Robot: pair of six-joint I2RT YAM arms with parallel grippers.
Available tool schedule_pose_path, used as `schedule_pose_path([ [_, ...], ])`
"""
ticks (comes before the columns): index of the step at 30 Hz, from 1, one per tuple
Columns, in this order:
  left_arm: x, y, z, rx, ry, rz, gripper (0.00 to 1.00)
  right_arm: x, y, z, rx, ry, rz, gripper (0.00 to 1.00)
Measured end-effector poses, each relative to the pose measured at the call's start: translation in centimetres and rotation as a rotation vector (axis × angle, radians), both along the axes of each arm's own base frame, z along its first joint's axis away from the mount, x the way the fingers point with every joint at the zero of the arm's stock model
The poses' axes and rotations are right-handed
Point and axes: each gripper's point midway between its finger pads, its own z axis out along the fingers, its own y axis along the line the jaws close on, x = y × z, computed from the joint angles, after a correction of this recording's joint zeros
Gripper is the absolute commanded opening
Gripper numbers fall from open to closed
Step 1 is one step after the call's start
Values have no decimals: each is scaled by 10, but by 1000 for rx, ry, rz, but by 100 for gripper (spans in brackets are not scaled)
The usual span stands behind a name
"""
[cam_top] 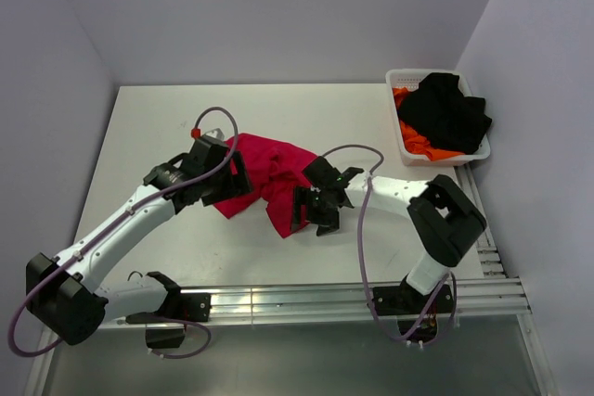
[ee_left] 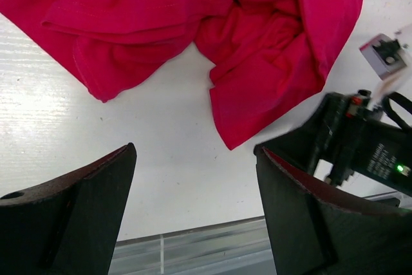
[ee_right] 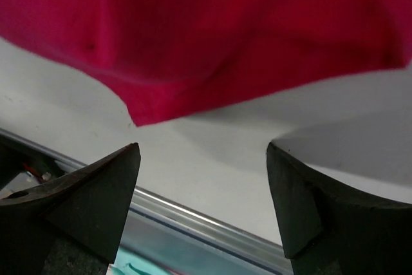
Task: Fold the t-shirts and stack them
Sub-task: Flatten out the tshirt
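Note:
A crimson-red t-shirt lies crumpled in the middle of the white table. My left gripper hovers at its left edge, open, with nothing between its fingers. In the left wrist view the red t-shirt bunches just beyond the left gripper. My right gripper is at the shirt's lower right corner, also open and empty. In the right wrist view the red t-shirt has its hem corner lying just ahead of the right gripper. A black t-shirt and an orange t-shirt are piled in the basket.
The white lattice basket stands at the table's far right edge. An aluminium rail runs along the near edge below the grippers. The right arm's wrist shows close beside the left gripper. Walls enclose the table on three sides.

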Motion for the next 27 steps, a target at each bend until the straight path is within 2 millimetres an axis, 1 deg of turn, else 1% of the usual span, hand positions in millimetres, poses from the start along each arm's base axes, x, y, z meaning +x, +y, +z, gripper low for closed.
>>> schedule_pose_path([
  [2,0,1,1,3,-1,4,82,4,6,-5,2,15,-1,86],
  [8,-8,10,6,14,-1,24,82,22,27,-3,44,-1,-5,86],
  [10,-10,13,9,14,-5,31,82,26,33,-3,58,1,-7,82],
  [11,-11,14,9,14,-6,35,82,28,35,-3,63,3,-9,78],
  [12,-12,15,9,18,-6,37,82,30,38,-3,68,3,-9,68],
  [13,-12,16,9,22,-4,40,82,31,39,-4,68,2,-10,60],
  [14,-13,17,9,26,-1,41,82,32,40,-6,71,5,-12,55],
  [15,-14,18,8,30,2,42,82,33,40,-8,64,3,-15,47],
  [16,-15,19,7,35,4,43,82,33,40,-10,60,7,-15,41],
  [19,-16,20,6,42,9,43,82,33,39,-15,51,14,-16,29],
  [20,-16,20,6,43,8,42,82,33,39,-16,48,16,-16,27],
  [21,-15,20,7,43,8,42,82,33,39,-16,46,17,-18,15],
  [23,-15,20,6,43,8,41,82,33,37,-18,37,14,-16,2],
  [24,-15,20,6,43,8,41,81,33,37,-19,36,16,-17,0],
  [27,-14,20,4,50,13,39,81,35,33,-18,18,2,-23,0],
])
